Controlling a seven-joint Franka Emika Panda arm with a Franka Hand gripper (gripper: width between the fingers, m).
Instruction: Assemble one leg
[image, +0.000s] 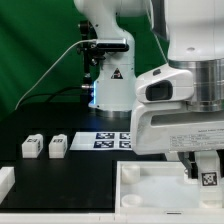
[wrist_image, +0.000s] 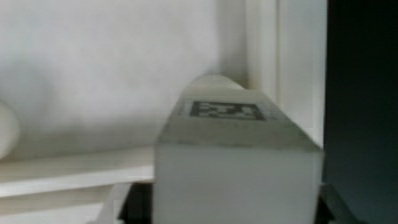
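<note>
My gripper (image: 204, 165) is at the exterior view's lower right, just above the white tabletop (image: 150, 192). It is shut on a white leg (image: 209, 180) that carries a marker tag. In the wrist view the leg (wrist_image: 231, 150) fills the space between the two dark fingers (wrist_image: 132, 205), with my gripper (wrist_image: 231, 212) closed on its sides. The leg's tagged end points at the tabletop (wrist_image: 107, 80), near its raised edge (wrist_image: 267, 50). Whether the leg touches the tabletop cannot be told.
Two more white legs (image: 31, 146) (image: 58, 146) lie on the black table at the exterior view's left. The marker board (image: 108, 140) lies in front of the robot base. Another white part (image: 5, 180) sits at the left edge.
</note>
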